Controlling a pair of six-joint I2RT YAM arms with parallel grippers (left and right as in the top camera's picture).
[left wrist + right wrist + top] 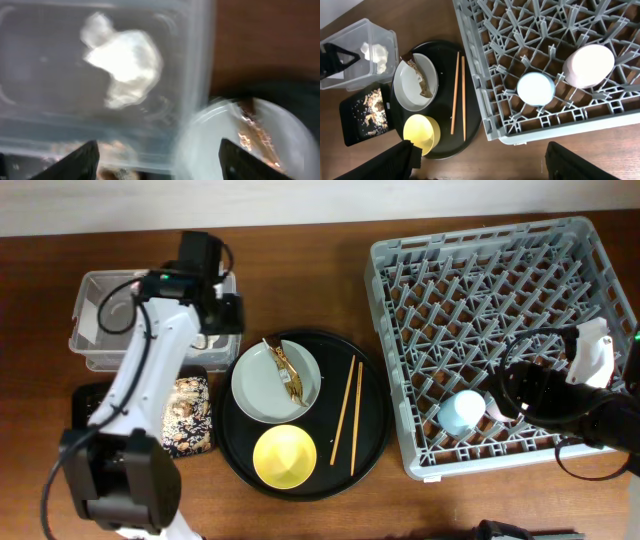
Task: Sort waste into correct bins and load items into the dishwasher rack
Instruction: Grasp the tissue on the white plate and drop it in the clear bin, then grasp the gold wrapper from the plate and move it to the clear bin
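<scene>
My left gripper (220, 320) (160, 167) is open and empty, above the right end of the clear tub (95, 330) (45, 115). Crumpled white tissue (125, 60) lies inside the tub. The grey plate (262, 390) (215, 145) with the gold-brown wrapper (284, 372) (255, 135), the yellow bowl (285, 457) and the chopsticks (347, 412) sit on the round black tray. Food scraps (188, 415) lie on the flat black tray (88, 402). My right gripper (512, 392) (480, 167) is open and empty over the rack (500, 290) (485, 100), which holds the light-blue cup (462, 412) (536, 88) and the pink cup (587, 65).
The round black tray (370, 430) (472, 125) lies between the bins and the rack. The right wrist view also shows the tub (350, 45), the flat tray (350, 125), the plate (407, 87), the bowl (421, 133) and the chopsticks (459, 95). Brown wooden table surrounds everything.
</scene>
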